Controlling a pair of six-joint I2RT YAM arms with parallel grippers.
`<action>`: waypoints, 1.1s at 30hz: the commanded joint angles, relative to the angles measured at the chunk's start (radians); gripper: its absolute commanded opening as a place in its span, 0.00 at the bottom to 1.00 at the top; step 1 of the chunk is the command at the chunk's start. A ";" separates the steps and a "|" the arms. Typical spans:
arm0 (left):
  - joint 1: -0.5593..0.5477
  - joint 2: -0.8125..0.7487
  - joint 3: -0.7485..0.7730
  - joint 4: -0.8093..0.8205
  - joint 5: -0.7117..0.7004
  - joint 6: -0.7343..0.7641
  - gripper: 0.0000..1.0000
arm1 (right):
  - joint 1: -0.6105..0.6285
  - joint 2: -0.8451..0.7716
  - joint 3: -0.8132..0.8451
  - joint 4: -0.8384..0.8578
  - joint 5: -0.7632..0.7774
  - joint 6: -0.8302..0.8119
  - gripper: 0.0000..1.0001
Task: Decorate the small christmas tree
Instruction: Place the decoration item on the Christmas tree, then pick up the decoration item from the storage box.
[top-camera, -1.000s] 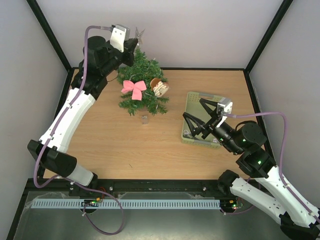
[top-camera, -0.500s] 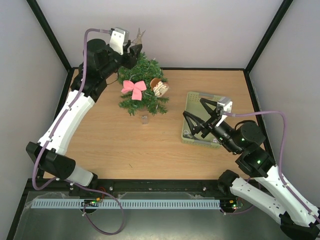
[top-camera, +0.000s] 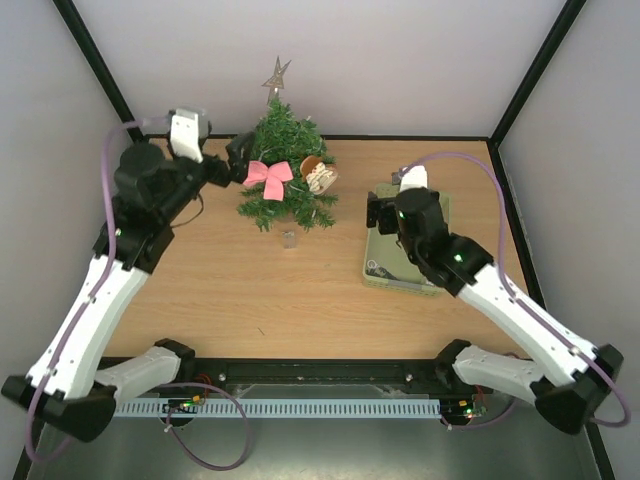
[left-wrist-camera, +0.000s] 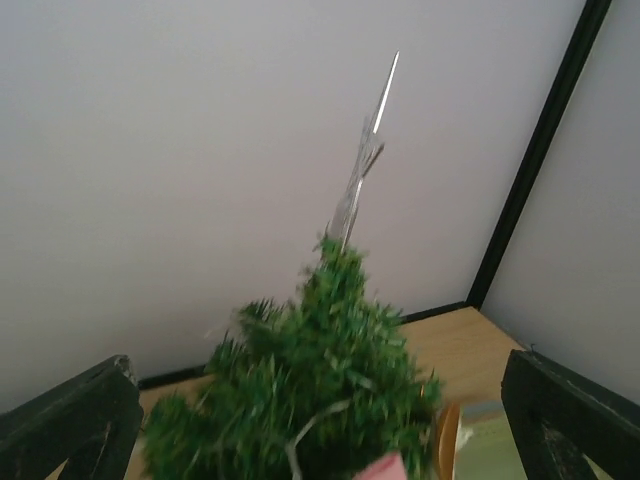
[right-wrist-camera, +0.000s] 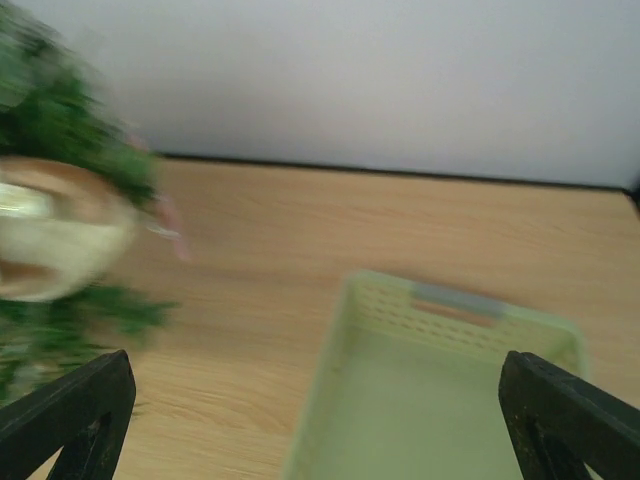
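Two robot arms reach out from the near edge of a wooden table (top-camera: 230, 290); on the right side of the board lies a pale green basket (top-camera: 392, 284), with something dark in its near left corner, too small to identify; the right gripper (top-camera: 380, 212) hangs over the basket's far left part, and its wrist camera shows its black fingers (right-wrist-camera: 70, 415) set wide apart at the two lower corners of the view with nothing between them, the basket's hollow lying ahead.

Near the middle of the table sits a small grey object (top-camera: 289, 239), alone on the wood, just in front of the lowest branches.

Behind it stands the small christmas tree (top-camera: 285, 140), upright on the far part of the table, left of centre and close to the back wall (top-camera: 400, 60); a pink bow (top-camera: 268, 175) hangs on its front, and a round cream and brown ornament (top-camera: 318, 176) hangs just to the right of the bow.

Level with the bow, the left gripper (top-camera: 238, 162) is just beside the tree's left flank, its jaws spread wide and holding nothing; whether they brush the needles cannot be told; seen from its wrist camera, its fingers (left-wrist-camera: 70, 420) frame the blurred green crown.

Highest and farthest, a silver star (top-camera: 276, 75) tops the tree, tilted slightly in the overhead view and seen against the pale wall.
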 joint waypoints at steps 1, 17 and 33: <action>0.012 -0.150 -0.151 -0.046 -0.108 -0.060 1.00 | -0.136 0.115 0.040 -0.170 0.104 0.008 0.98; 0.016 -0.692 -0.739 -0.098 -0.301 -0.030 1.00 | -0.399 0.525 0.116 -0.485 -0.242 -0.030 0.44; 0.015 -0.725 -0.734 -0.092 -0.271 0.015 1.00 | -0.429 0.841 0.175 -0.797 -0.193 0.186 0.66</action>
